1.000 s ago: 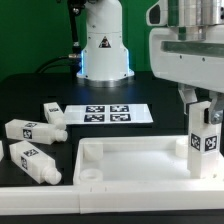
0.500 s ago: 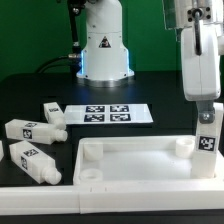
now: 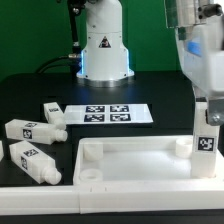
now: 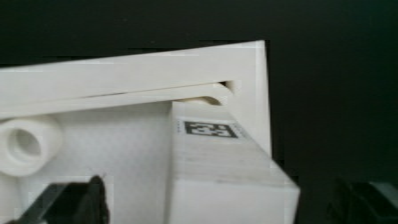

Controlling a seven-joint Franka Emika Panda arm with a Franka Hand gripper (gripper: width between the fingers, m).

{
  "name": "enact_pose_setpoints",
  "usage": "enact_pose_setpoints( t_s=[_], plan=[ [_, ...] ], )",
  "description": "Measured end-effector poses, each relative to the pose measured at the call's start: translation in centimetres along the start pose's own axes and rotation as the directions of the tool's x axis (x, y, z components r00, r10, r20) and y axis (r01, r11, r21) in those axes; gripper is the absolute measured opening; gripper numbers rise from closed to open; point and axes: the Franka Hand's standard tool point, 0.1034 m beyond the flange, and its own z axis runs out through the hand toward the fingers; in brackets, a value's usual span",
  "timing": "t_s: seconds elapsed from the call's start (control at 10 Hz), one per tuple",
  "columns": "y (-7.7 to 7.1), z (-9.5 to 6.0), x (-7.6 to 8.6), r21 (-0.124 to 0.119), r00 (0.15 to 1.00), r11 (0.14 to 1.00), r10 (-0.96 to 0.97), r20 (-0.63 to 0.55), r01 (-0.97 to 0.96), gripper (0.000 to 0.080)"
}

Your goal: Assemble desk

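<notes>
Gripper (image 4: 222,206) with jaws apart: one finger (image 4: 84,203) stands on each side of the upright leg (image 4: 222,165), and a gap separates each from it, so nothing is clamped. The leg sits directly below the gripper, standing on the panel (image 3: 130,160), with a round socket (image 3: 183,144) just beside it. Whether its foot is fully seated cannot be told. Farther from the gripper, on the black table (image 3: 150,95), lies the marker board (image 3: 105,114). Farthest off are three loose legs (image 3: 22,129), on their sides and well apart from the tool.

Handling (judged): the leg looks like stiff, light plastic with smooth flat faces that may slip. It is best taken across two opposite flat sides near its upper end. A sideways nudge could tip it if it is not seated. The panel is too broad for the jaws and offers only its raised rim.

Views: the wrist view alone shows the gaps at both fingers and the leg's tag up close. The exterior view alone shows the loose legs, the marker board and the gripper upright above the leg.
</notes>
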Motion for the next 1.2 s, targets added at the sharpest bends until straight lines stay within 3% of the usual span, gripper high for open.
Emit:
enact_pose_setpoints(
  t_s=[0.1,0.5,0.6,0.7,0.8,1.0,1.2],
  plan=[
    [0.0,-0.1,0.1,-0.004,0.987,0.987,-0.158,0.003,0.158,0.0641],
    [0.1,0.1,-0.5,-0.011,0.917,0.917,-0.399,0.001,0.399,0.0648],
    [0.3,0.5,-0.5,-0.042,0.775,0.775,-0.632,-0.023,0.631,0.0648],
    [0.3,0.9,0.0,-0.055,0.638,0.638,-0.770,-0.014,0.768,0.0648],
    [0.1,0.9,0.5,-0.056,0.594,0.594,-0.804,-0.014,0.803,0.0648],
    [0.1,1.0,0.3,-0.054,0.614,0.614,-0.789,-0.014,0.788,0.0645],
    [0.2,1.0,0.3,-0.053,0.650,0.650,-0.760,-0.016,0.758,0.0300]
  ],
)
